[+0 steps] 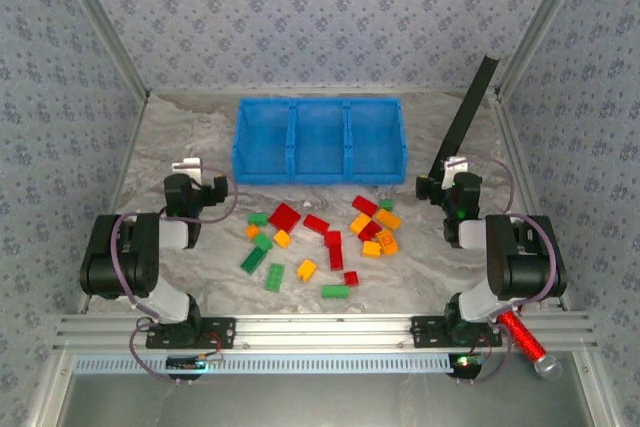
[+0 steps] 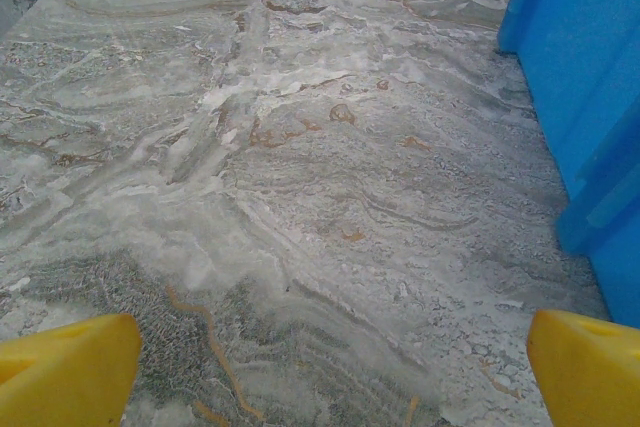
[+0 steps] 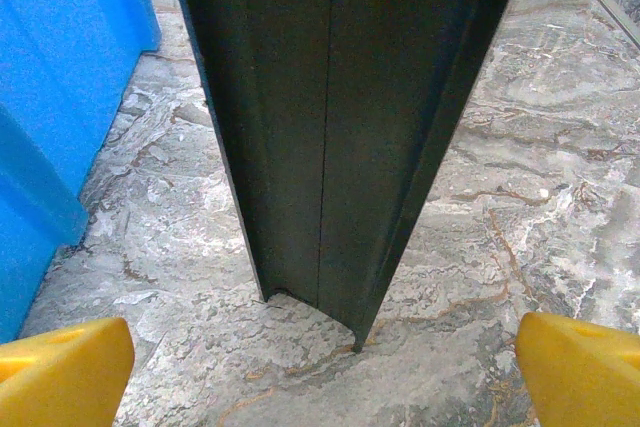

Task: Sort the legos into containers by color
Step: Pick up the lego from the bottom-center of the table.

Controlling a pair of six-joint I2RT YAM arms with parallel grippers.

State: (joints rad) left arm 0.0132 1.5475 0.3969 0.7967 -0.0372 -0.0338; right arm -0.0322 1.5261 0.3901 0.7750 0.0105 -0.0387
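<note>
Red, green and orange legos (image 1: 320, 242) lie scattered on the marble table between the two arms; among them are a large red brick (image 1: 285, 217), a long green one (image 1: 253, 259) and an orange one (image 1: 306, 269). Behind them stands the blue tray (image 1: 290, 142) with its three containers, all without bricks. My left gripper (image 1: 200, 182) is open left of the pile, over bare table (image 2: 330, 377), the tray's wall (image 2: 590, 77) to its right. My right gripper (image 1: 450, 177) is open right of the pile (image 3: 325, 372), nothing between its yellow fingertips (image 3: 60, 372).
A black angled bar (image 1: 468, 112) leans from the table up to the right frame post, directly in front of the right gripper (image 3: 340, 117). The blue tray's wall (image 3: 60, 77) stands left of it. A red cylinder with a silver tip (image 1: 525, 339) lies on the front rail.
</note>
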